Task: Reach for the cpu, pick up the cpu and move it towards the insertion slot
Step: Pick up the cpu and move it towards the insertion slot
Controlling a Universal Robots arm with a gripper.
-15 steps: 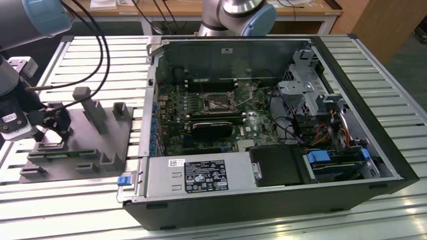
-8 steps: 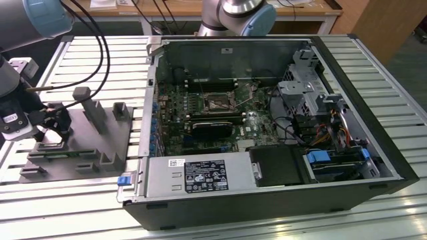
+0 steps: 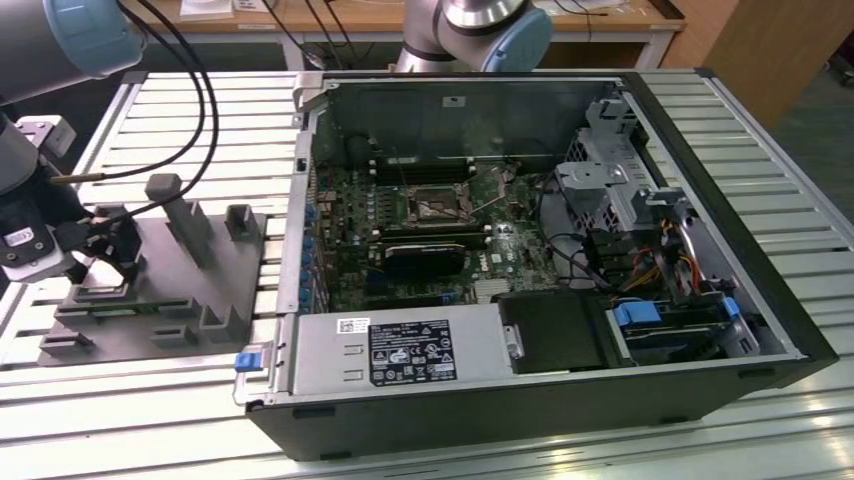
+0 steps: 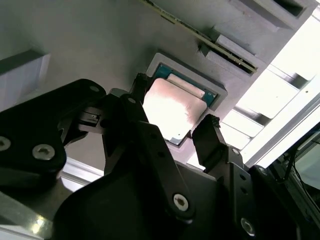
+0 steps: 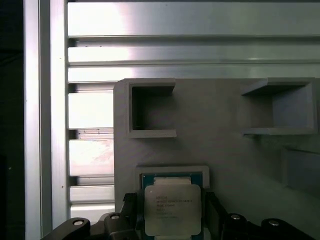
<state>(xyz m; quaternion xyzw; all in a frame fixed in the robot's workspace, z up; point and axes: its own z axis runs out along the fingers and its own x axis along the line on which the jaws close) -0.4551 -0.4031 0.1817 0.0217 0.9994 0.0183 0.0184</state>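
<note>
Slatted metal tabletop [image 3: 147,395] is bearing the grey tray [image 3: 200,290], where the cpu [image 5: 172,207] is lying flat in its recess, directly between the spread fingers [image 4: 212,137] of the gripper [image 4: 175,102], which are flanking two opposite edges.

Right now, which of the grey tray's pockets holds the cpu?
The shallow framed pocket straddled by the gripper holds the cpu; the two deeper box pockets farther from it are empty.
</note>
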